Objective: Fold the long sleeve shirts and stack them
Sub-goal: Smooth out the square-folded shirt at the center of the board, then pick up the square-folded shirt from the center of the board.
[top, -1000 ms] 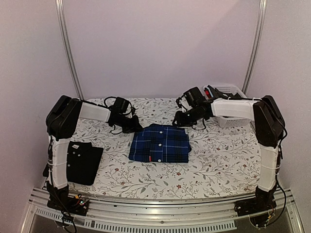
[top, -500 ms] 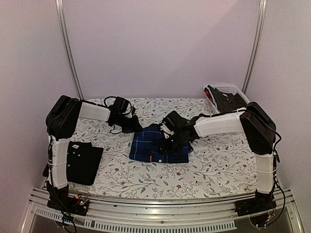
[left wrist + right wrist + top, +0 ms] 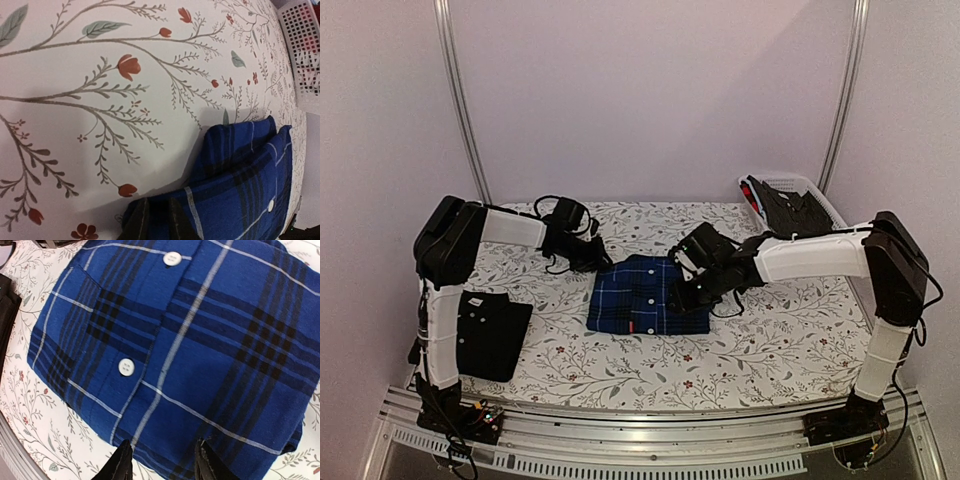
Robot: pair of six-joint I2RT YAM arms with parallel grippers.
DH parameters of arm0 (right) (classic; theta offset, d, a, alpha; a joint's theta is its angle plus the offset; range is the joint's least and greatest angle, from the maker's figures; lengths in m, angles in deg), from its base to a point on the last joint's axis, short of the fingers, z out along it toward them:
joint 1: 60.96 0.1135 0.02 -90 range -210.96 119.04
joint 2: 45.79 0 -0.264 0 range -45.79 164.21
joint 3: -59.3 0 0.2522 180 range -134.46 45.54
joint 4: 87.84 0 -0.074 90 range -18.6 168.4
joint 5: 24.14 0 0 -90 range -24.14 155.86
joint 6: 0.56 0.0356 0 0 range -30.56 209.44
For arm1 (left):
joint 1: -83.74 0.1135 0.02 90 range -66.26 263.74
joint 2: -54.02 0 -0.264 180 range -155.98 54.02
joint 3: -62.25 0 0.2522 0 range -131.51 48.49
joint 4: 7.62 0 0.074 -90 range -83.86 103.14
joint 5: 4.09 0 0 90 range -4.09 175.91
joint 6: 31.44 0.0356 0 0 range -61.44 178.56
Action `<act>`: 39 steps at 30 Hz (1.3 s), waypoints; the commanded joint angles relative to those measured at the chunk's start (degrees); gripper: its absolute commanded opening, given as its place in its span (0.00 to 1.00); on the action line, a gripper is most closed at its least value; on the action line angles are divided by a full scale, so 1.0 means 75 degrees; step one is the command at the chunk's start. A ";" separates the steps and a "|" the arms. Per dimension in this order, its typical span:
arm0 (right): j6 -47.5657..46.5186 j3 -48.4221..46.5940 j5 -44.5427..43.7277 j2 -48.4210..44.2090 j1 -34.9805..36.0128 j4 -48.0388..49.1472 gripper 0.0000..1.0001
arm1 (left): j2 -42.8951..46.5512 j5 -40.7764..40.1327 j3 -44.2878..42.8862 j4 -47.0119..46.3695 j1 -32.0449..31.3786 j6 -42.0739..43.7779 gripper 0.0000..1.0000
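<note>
Two shirts lie folded on the floral worktop (image 3: 760, 340): the blue plaid shirt (image 3: 640, 298) at centre and the black shirt (image 3: 492, 335) at the near left edge, well apart. Folding appears complete, so the step in hand is judged to be the stacking. The right gripper (image 3: 685, 295) is poised low over the plaid shirt's right side. In the wrist view its fingers (image 3: 119, 465) stand spread, holding nothing, straddling the shirt's edge. The right arm reaches inward, forearm nearly level, wrist pitched down. The left gripper (image 3: 588, 256) hangs at the plaid shirt's far left corner. Its fingers (image 3: 139, 222) show only as dark tips beside the cloth, and whether they pinch it cannot be told. The next move probably calls for closing on all layers of the folded edge, lifting without unfolding, and carrying leftward onto the black shirt. At far right stands a white basket (image 3: 790, 188).
</note>
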 commanded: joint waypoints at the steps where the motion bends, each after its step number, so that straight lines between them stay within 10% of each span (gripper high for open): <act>1: 0.0332 0.0711 -0.0271 -0.0214 -0.0139 -0.0020 0.42 | 0.0421 0.0004 -0.0327 0.0199 0.0114 0.0295 0.15; 15: 0.0653 0.1353 -0.0240 -0.0705 -0.0169 0.0274 0.44 | 0.2426 0.0309 0.1187 0.0512 0.0244 0.0076 0.39; 25: 0.0657 0.1454 -0.1067 -0.1697 -0.0607 0.0635 0.69 | 0.3485 0.0923 0.3396 -0.0106 0.0257 -0.0219 0.52; 39: 0.0163 0.1403 -0.0162 -0.0889 -0.1462 0.1225 0.59 | 0.3044 0.1213 0.3755 -0.0303 -0.0058 -0.0271 0.56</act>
